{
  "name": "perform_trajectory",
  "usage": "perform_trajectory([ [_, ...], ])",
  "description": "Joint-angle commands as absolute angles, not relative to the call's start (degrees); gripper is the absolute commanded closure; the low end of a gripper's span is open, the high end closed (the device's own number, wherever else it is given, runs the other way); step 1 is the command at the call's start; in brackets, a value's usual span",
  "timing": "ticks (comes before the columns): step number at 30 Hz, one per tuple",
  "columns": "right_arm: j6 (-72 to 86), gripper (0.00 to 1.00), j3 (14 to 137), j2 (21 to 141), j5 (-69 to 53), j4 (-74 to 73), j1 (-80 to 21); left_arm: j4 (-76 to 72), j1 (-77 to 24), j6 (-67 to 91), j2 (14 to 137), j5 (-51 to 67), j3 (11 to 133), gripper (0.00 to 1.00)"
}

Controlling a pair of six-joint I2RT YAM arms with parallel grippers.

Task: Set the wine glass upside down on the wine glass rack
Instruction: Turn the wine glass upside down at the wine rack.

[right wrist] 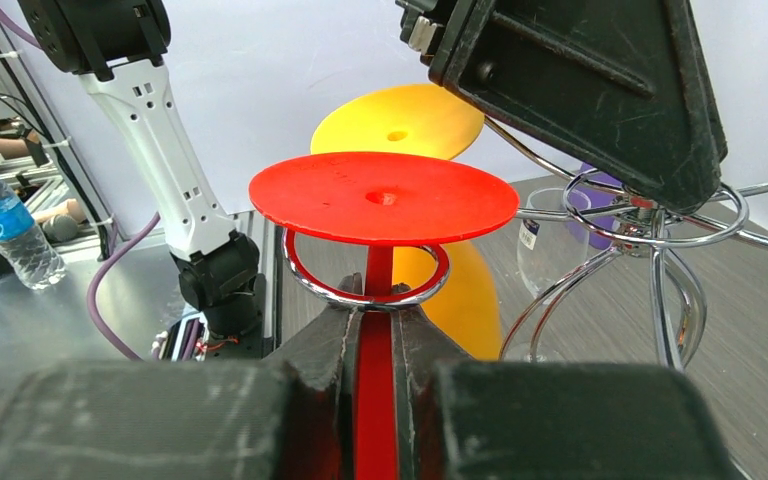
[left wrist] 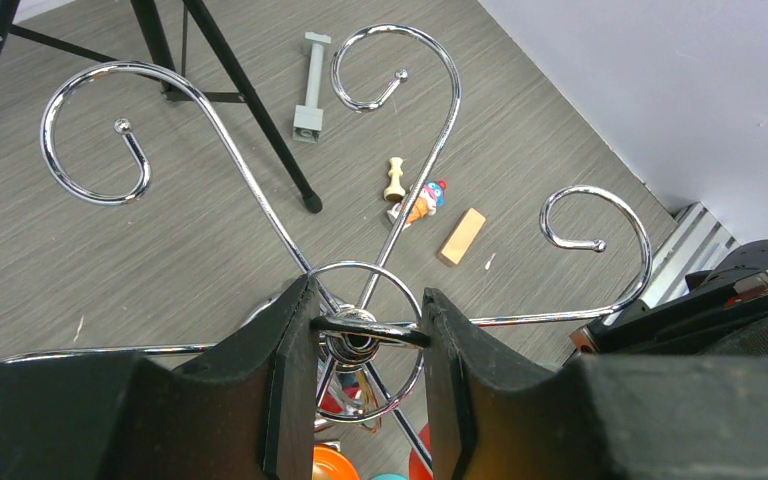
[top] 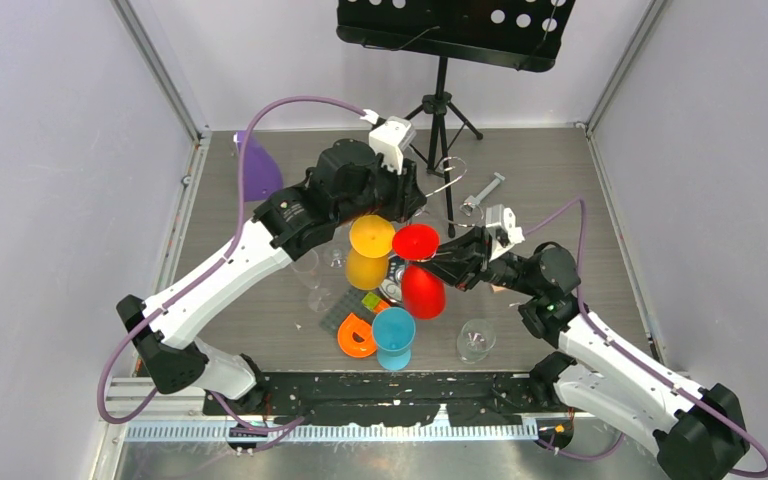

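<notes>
While my left pincer (left wrist: pixel 368 335) clamps narrowly on the centre hub at the top of the chrome wine glass rack (left wrist: pixel 360 264), my right pincer (right wrist: pixel 380 335) is closed tight on the stem of a red wine glass (right wrist: pixel 385 195). The glass is upside down, with its flat foot uppermost. Its stem passes through one curled wire arm of the rack, and the foot sits just above that loop; I cannot tell whether they touch. A yellow wine glass (right wrist: pixel 400 120) hangs upside down just to its left. On the table, a blue wine glass (top: pixel 394 335) stands near the rack. A black music stand (top: pixel 450 30) is at the far end.
</notes>
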State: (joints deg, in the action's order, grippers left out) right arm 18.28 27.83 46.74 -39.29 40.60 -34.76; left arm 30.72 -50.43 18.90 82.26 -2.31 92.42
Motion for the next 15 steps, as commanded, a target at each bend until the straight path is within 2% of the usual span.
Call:
perform_trajectory([
  [1,15.4,0.95,31.5,46.2,-38.8,43.6,-35.0,29.9,-49.8,18.4,81.9,-2.4,92.7,0.87],
  [15,21.3,0.95,34.8,52.8,-45.4,51.0,-35.4,30.3,-49.8,18.8,82.4,-1.7,93.7,1.0],
])
